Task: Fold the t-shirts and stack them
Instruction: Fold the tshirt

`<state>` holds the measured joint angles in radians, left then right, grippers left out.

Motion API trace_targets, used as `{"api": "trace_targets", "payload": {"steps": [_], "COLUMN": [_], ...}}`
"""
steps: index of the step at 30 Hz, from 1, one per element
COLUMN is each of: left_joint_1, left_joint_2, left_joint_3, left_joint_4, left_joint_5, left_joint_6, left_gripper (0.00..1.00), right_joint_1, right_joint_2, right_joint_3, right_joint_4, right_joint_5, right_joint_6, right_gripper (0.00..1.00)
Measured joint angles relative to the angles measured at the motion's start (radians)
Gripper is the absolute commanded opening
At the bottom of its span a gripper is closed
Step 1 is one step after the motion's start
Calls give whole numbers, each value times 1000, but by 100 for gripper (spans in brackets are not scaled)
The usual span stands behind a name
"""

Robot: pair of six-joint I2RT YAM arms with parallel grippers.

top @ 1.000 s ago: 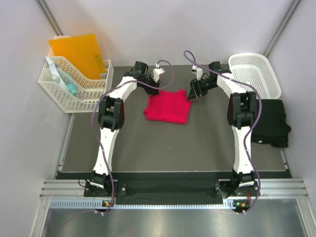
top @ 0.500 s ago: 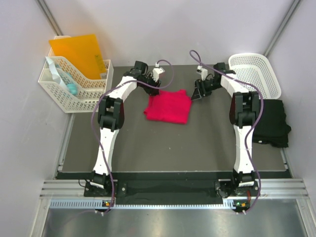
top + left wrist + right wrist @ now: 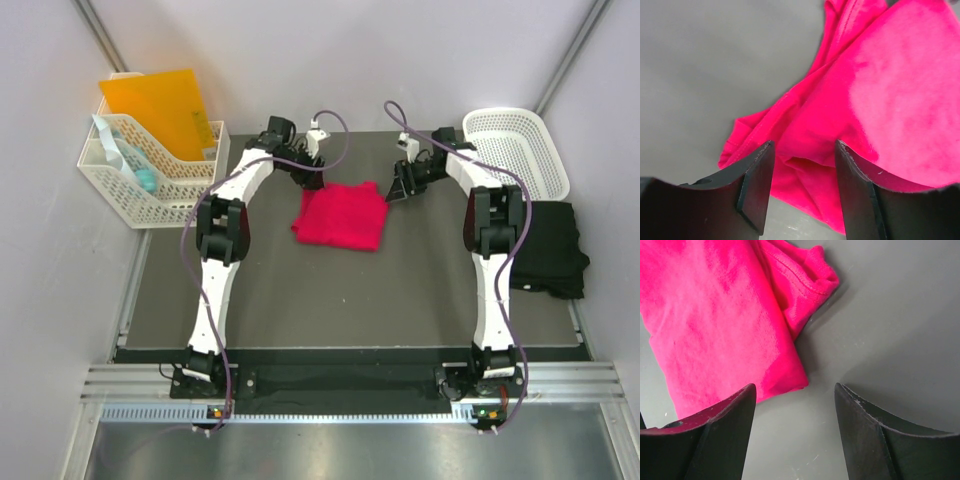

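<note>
Shirts: one folded, one waiting, and where it could slip

Red shirt (image 3: 340, 216): folded to a rough rectangle at the far middle of the desk (image 3: 300, 290). Flat on top, but bunched and loose at its left corner, with a rolled hem poking out on the right side. Black shirt (image 3: 548, 250): heaped and unfolded at the desk's right edge, just beside the basket (image 3: 515, 150), well apart from the red one.

Left claw (image 3: 802, 150): apart, empty, straddling the bunched corner; cannot tell whether touching. Right claw (image 3: 794, 390): apart, empty, low at the red shirt's right side, one corner of the fold just inside the gap, bare desk under the rest.

Likely trouble, nearest first:
- Snagging the bunched cloth on a left finger when pulling away, enough to drag the fold open.
- Same on the right, with the corner or the rolled hem.
- Risk of spilling the black heap off the edge, or bringing it in twisted, if tugged by a single point.
- Rumpling the red fold if stacked by sliding, not lifting.
</note>
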<state>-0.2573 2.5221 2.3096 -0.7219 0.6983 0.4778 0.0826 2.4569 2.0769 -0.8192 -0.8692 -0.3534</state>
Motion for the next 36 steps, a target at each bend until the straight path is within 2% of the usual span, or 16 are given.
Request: {"api": "trace_targets", "payload": {"steps": [7,12,18,22,29,36], "left_joint_1": [5,5,9,23,45,53], "left_joint_2": [0,2,0,0,-1,-1], "left_joint_3": [3,3,-73,-87,-67,-53], "left_joint_4": [-48,-55,75,120,197,176], "left_joint_5": [60,48,-46,-59,-27,79], "left_joint_6": [-13,-25,-96,-154,-234,-264], "left_gripper": [56,57,57,57,57,58], "right_joint_1": [6,11,17,20,22,31], "right_joint_2": [0,0,0,0,0,0], "right_joint_3": [0,0,0,0,0,0], "right_joint_4": [0,0,-1,-4,-5,-5], "right_joint_5": [-2,-5,-5,-4,-2,3], "right_joint_6": [0,2,3,-2,-3,-11], "right_gripper": [64,64,64,64,63,64]}}
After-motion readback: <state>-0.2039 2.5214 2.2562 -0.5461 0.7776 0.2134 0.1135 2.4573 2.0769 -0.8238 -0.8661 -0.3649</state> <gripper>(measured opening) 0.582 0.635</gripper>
